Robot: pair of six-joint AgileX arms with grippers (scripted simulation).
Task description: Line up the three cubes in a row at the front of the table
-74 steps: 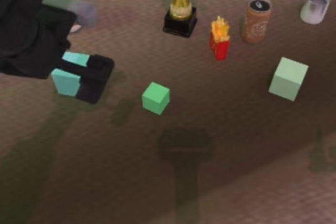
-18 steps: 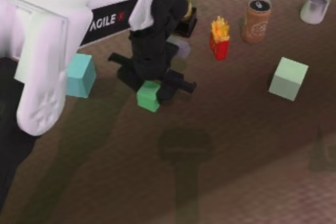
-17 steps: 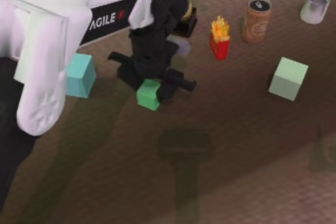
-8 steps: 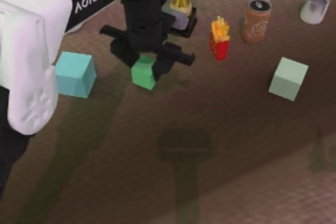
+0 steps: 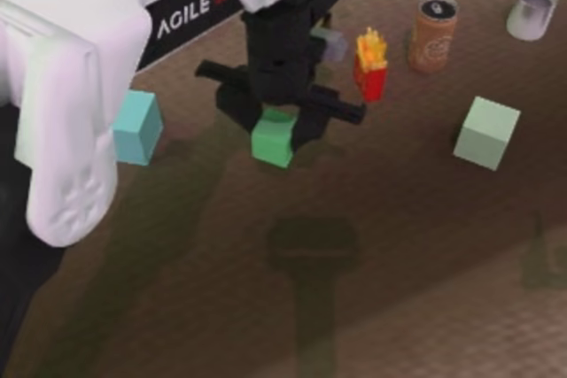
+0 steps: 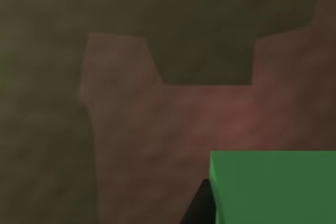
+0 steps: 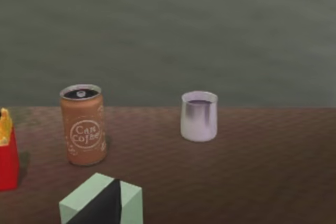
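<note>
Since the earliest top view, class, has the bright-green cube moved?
Yes. The bright-green cube, held in the left tool, now sits nearer the fries carton, having shifted up the top view. The mint cube has not moved.

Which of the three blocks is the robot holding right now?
The small bright-green cube, pinched in the left gripper near the table's middle. The light-blue cube and the pale mint cube sit alone, untouched.

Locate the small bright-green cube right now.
In the top view the bright-green cube sits left of centre, gripped in the left gripper, between the cyan cube and the red fries box.
</note>
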